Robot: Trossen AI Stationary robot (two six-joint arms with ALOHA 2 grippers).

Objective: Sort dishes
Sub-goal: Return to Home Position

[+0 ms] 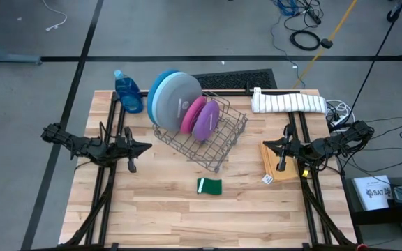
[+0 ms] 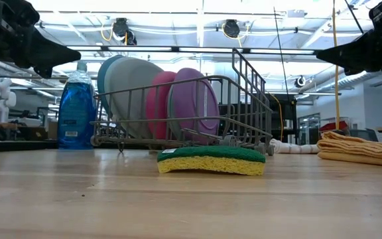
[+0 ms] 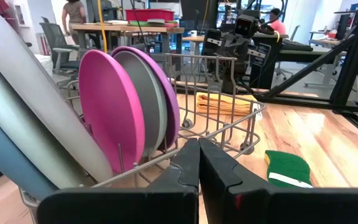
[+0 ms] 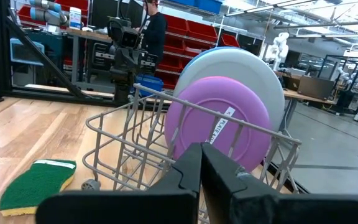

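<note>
Evidently the plates (image 1: pixel 176 97) stand on edge in the rack (image 1: pixel 218 150), whose wires keep them upright. The left fingers (image 3: pixel 188 167) and right fingers (image 4: pixel 188 167), pressed together and empty, flank it above the bench (image 1: pixel 180 213).

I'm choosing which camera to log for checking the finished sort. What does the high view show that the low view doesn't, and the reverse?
Only the high view: both arms whole, the left arm beside the table's left edge, the right arm beside its right, and the black mat at the far edge. Only the low view: the sponge is yellow under its green top, and ceiling lamps hang in the room behind. Both: the plates standing on edge in the wire rack, the blue soap bottle, the sponge, the folded yellow cloth.
</note>
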